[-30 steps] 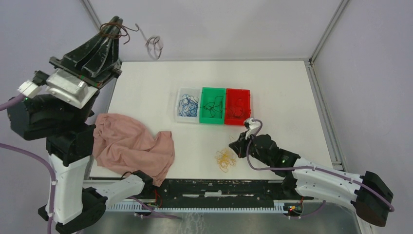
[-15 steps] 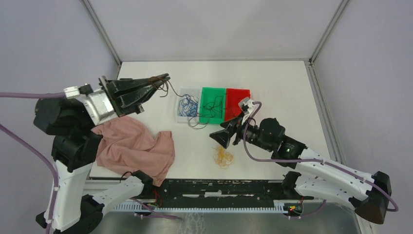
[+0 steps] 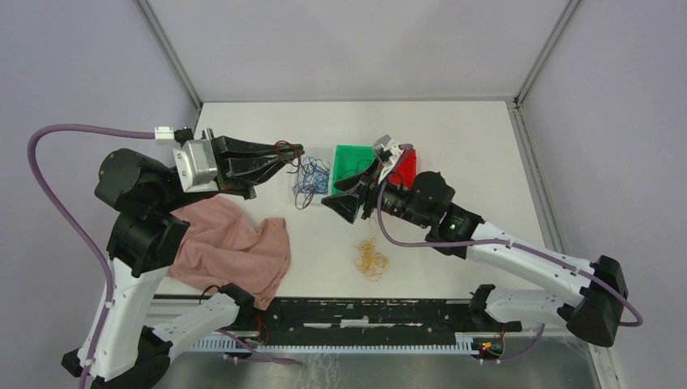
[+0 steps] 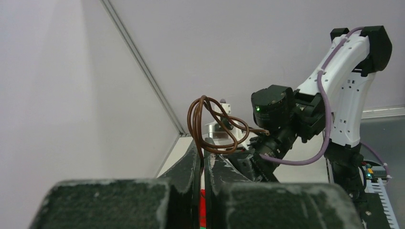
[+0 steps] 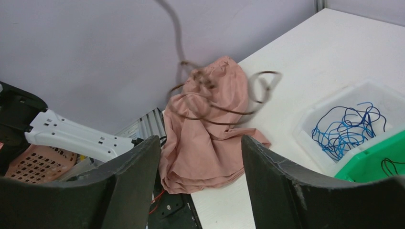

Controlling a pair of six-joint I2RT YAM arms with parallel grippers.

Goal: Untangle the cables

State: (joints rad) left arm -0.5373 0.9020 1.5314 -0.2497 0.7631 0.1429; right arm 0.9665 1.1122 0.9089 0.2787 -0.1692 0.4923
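My left gripper reaches out level over the clear bin and is shut on a brown cable. In the left wrist view the brown cable loops above the closed fingertips of the left gripper. A dark loop hangs below, near the bin's front. My right gripper is open, facing the left one from a short way off, with nothing between its fingers. The right wrist view shows the blurred brown cable ahead of the open right gripper. Blue cables lie in the clear bin. Yellow cables lie on the table.
A clear bin, a green bin holding dark cables and a red bin stand in a row at mid-table. A pink cloth lies at the front left, also in the right wrist view.
My left arm swung down from high at the back left to over the bins, carrying the brown cable. The right gripper opened and moved up and left towards it.
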